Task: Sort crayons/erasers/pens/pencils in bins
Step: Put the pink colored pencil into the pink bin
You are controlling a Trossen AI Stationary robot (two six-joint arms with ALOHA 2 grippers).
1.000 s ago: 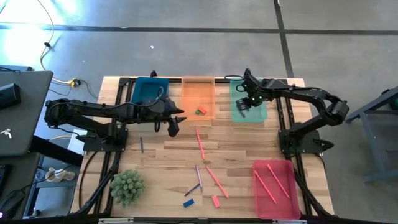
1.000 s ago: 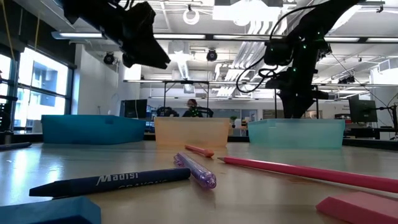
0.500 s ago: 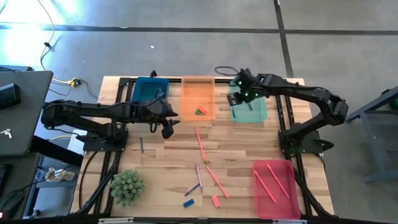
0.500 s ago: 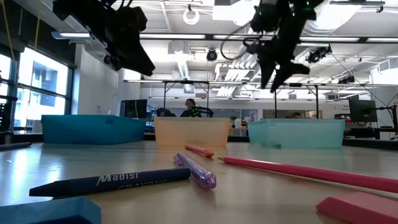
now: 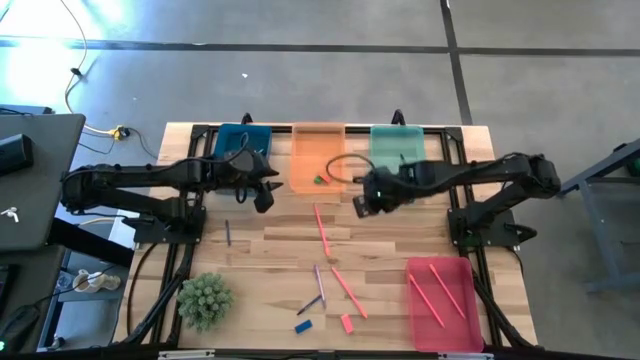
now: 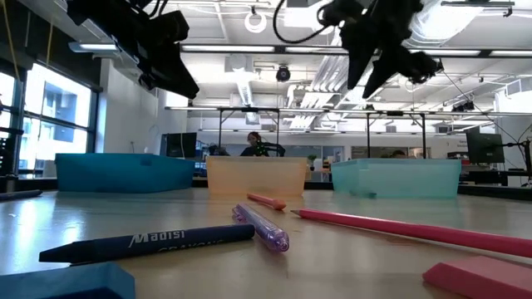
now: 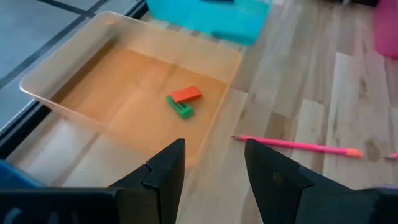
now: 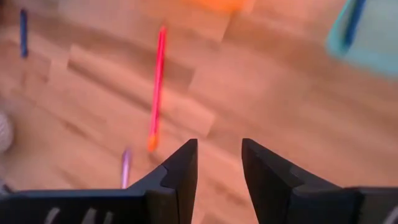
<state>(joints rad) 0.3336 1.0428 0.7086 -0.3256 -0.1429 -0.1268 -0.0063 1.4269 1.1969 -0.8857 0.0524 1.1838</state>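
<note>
1. At the bottom of the high view I see a blue eraser [image 5: 303, 326] and a pink eraser [image 5: 346, 323] loose on the desk [image 5: 390, 240], with pens and pencils above them.
2. Lower right, the pink bin [image 5: 440, 290] holds two pencils.
3. Mid-frame, the left end effector [image 5: 263, 197] and right end effector [image 5: 362, 203] hover with fingers apart, empty.
4. At the top, the orange bin [image 5: 318, 158] holds two erasers; I judge most sorting remains.

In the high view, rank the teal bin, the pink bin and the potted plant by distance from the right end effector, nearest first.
From the right end effector, which is open above the table's middle:
1. Teal bin, at the far edge beside it.
2. Pink bin, at the near right corner.
3. Potted plant, at the near left.
</note>
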